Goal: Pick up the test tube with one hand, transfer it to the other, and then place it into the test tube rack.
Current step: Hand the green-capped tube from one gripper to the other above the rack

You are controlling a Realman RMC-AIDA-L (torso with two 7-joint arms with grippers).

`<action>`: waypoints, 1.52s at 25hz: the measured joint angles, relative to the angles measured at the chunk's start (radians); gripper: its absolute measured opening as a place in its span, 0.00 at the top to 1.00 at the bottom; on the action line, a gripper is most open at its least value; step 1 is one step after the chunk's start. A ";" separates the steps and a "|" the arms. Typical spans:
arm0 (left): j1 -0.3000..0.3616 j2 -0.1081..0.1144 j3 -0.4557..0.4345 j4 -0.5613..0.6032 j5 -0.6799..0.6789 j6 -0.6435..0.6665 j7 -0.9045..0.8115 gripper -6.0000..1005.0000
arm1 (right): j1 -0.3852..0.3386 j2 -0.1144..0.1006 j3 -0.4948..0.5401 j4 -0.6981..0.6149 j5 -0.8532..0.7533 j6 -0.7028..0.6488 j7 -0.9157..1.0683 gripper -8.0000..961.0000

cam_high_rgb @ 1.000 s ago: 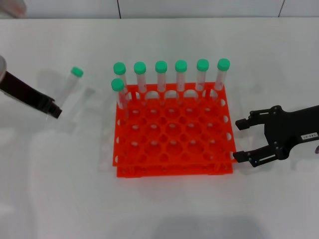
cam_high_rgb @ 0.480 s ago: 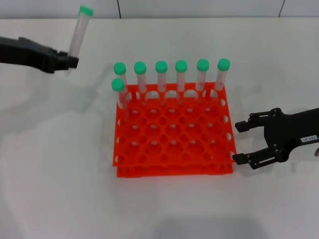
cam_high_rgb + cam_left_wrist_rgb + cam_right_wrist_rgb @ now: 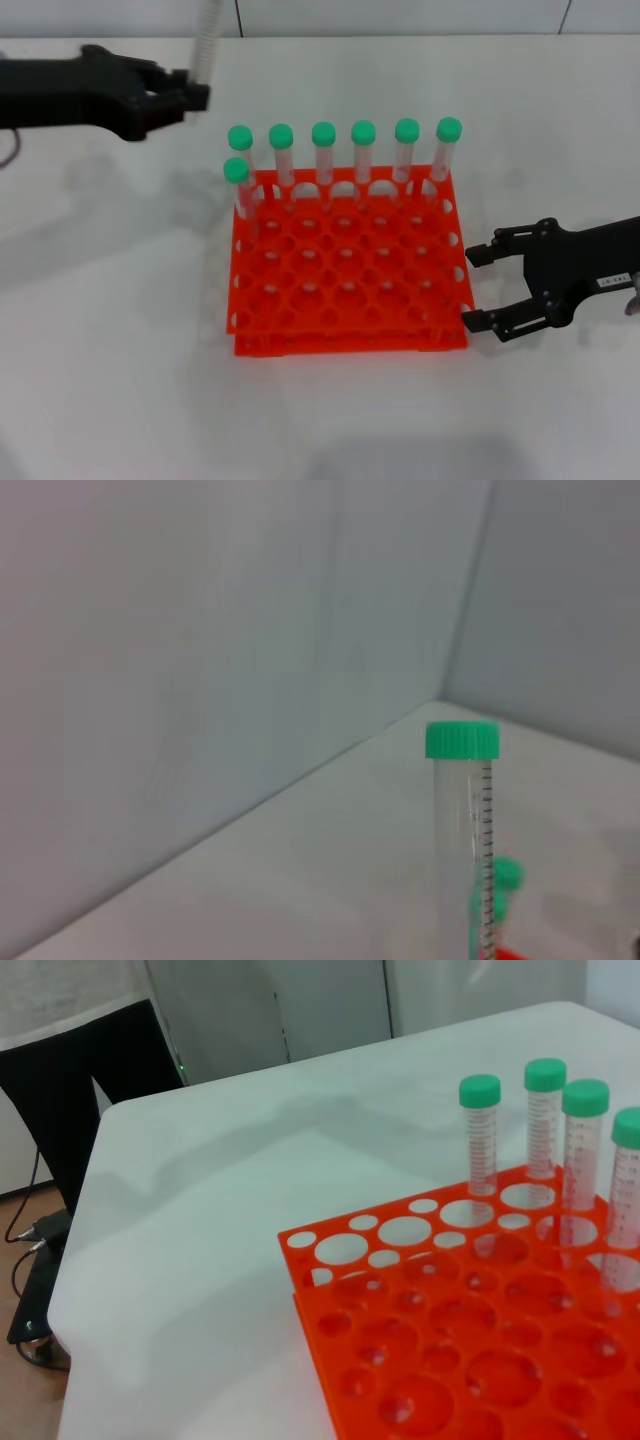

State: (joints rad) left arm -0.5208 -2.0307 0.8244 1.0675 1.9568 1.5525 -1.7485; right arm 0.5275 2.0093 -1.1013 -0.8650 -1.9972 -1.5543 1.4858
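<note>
The test tube is held upright in the air by the left gripper, whose fingers are closed on its lower end, at the far left of the white table, well above the surface and apart from the rack. In the head view only the clear ribbed body of the tube is seen, its top being cut off by the picture's edge; in the left wrist view its green cap and the printed scale on its side are shown against the white table top. The orange-red rack is set in the middle of the table, and seven other green-capped tubes are stood in it, six along the far row and one just in front of that row's left end. The right gripper is held low just beside the rack's right near corner, with its fingers spread wide and nothing between them.
</note>
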 joint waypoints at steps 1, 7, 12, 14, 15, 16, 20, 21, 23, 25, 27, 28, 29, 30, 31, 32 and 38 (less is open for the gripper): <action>0.000 0.000 0.000 0.000 0.000 0.000 0.000 0.80 | 0.000 0.000 0.000 0.000 0.000 0.000 0.000 0.12; -0.075 0.013 -0.005 -0.229 -0.039 0.048 0.174 0.80 | 0.002 0.000 0.000 0.000 0.000 0.001 -0.001 0.12; -0.117 0.015 -0.005 -0.332 -0.040 0.083 0.289 0.80 | 0.003 0.001 0.000 0.000 0.005 0.002 -0.004 0.12; -0.125 0.014 -0.002 -0.349 -0.036 0.081 0.299 0.80 | 0.003 0.001 0.000 0.000 0.006 0.002 -0.006 0.12; -0.129 0.014 -0.001 -0.359 -0.032 0.080 0.303 0.80 | 0.003 0.001 0.000 0.000 0.006 0.002 -0.008 0.12; -0.132 0.015 0.000 -0.366 -0.030 0.081 0.308 0.80 | 0.003 0.001 0.000 0.000 0.007 0.002 -0.009 0.12; -0.133 0.016 0.000 -0.379 -0.027 0.080 0.318 0.80 | 0.003 0.002 0.001 0.000 0.008 0.003 -0.013 0.12; -0.133 0.016 0.000 -0.384 -0.025 0.079 0.317 0.80 | 0.003 0.002 0.001 0.000 0.008 0.004 -0.013 0.12; -0.134 0.017 0.000 -0.394 -0.014 0.075 0.314 0.80 | 0.003 0.002 0.000 0.000 0.008 0.007 -0.014 0.12; -0.134 0.017 0.000 -0.396 -0.009 0.074 0.315 0.80 | 0.003 0.002 0.000 0.000 0.009 0.011 -0.015 0.12; -0.131 0.017 -0.001 -0.401 -0.005 0.072 0.323 0.80 | 0.004 0.002 0.000 0.000 0.009 0.012 -0.015 0.12; -0.130 0.016 -0.001 -0.406 -0.005 0.069 0.329 0.80 | 0.004 0.002 0.000 0.000 0.009 0.012 -0.015 0.12; -0.129 0.016 -0.001 -0.413 -0.004 0.065 0.339 0.80 | 0.005 0.002 0.000 0.000 0.009 0.013 -0.015 0.12; -0.129 0.017 -0.001 -0.421 -0.004 0.062 0.349 0.80 | 0.005 0.002 0.000 0.000 0.009 0.014 -0.015 0.12; -0.129 0.018 -0.003 -0.432 -0.004 0.058 0.365 0.80 | 0.005 0.002 0.000 0.000 0.010 0.016 -0.015 0.12; -0.129 0.019 -0.004 -0.438 -0.004 0.055 0.377 0.80 | 0.005 0.002 0.000 0.000 0.010 0.019 -0.015 0.12; -0.126 0.019 -0.002 -0.453 0.001 0.040 0.419 0.80 | 0.005 0.002 0.000 0.000 0.010 0.027 -0.015 0.12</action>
State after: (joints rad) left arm -0.6472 -2.0122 0.8225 0.6141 1.9575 1.5929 -1.3297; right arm 0.5323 2.0114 -1.1013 -0.8652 -1.9872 -1.5276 1.4710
